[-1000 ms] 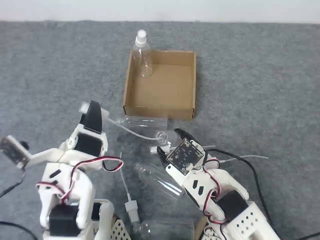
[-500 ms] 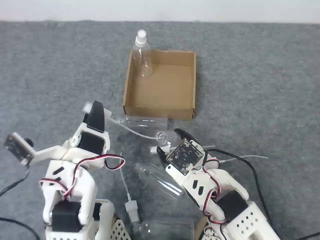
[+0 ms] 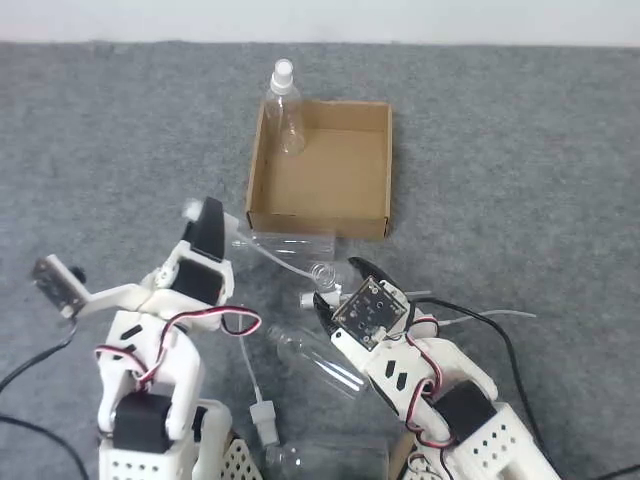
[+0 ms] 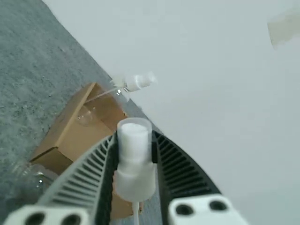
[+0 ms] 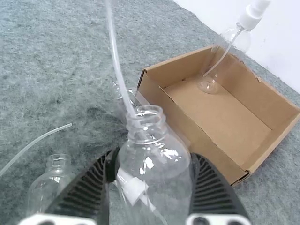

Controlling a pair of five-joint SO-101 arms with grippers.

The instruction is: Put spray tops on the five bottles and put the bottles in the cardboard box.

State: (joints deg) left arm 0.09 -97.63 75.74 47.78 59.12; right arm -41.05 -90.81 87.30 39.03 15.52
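The left arm has swung across toward the middle of the table, while the right arm holds its spot. The left gripper (image 4: 135,138) is clamped on a white spray top (image 4: 134,161), whose thin tube (image 5: 116,70) trails down to the mouth of the open bottle (image 5: 151,140); whether the tip is inside the neck, I cannot tell. That bottle sits gripped in the right gripper (image 5: 152,163), near the middle of the table and just in front of the cardboard box (image 3: 318,222). The box lies toward the far edge, open side up, and in its far left corner stands a capped bottle (image 3: 284,108), spray top already on. Just before the box's near wall lies a clear bottle (image 3: 290,243) on its side; a second bottle (image 3: 312,357) lies between the two arms and a third bottle (image 3: 330,460) rests at the near edge. A loose spray top (image 3: 262,412) lies beside the left arm's base. Everything rests on the table's grey, carpet-like covering (image 3: 520,150), and a plain white wall (image 3: 450,20) runs behind the far edge.
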